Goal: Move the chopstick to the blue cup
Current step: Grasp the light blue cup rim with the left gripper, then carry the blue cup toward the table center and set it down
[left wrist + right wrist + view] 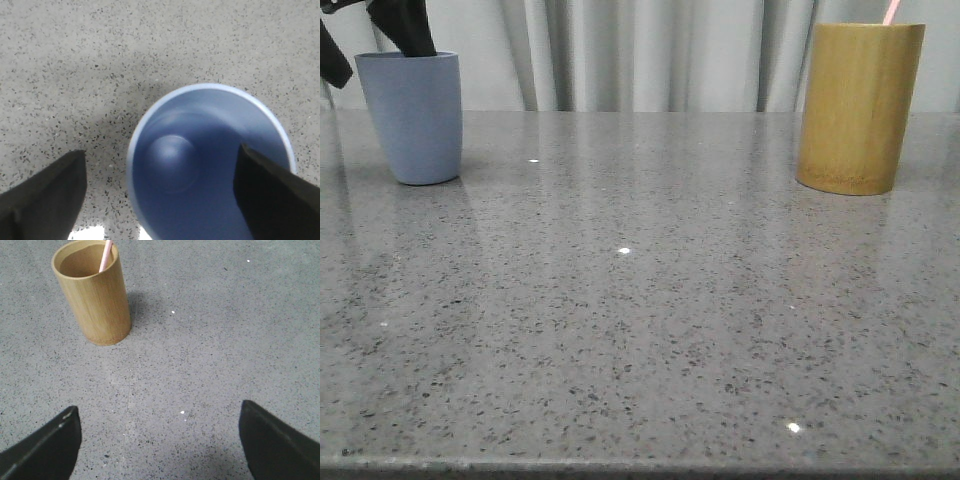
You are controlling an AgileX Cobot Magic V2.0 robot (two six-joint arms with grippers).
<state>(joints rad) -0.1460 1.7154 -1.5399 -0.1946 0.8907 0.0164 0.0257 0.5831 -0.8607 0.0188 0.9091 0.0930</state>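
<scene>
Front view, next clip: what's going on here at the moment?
Nothing is being held. The chopstick stands in the bamboo holder on the right of the grey table. The blue cup on the left is empty; the left gripper is open astride its wall, one finger inside the mouth. The right gripper is open over bare table, apart from the holder. The transfer is not yet done.

blue cup [413,115] left, chopstick [892,11] in bamboo cylinder [859,106] right
</scene>
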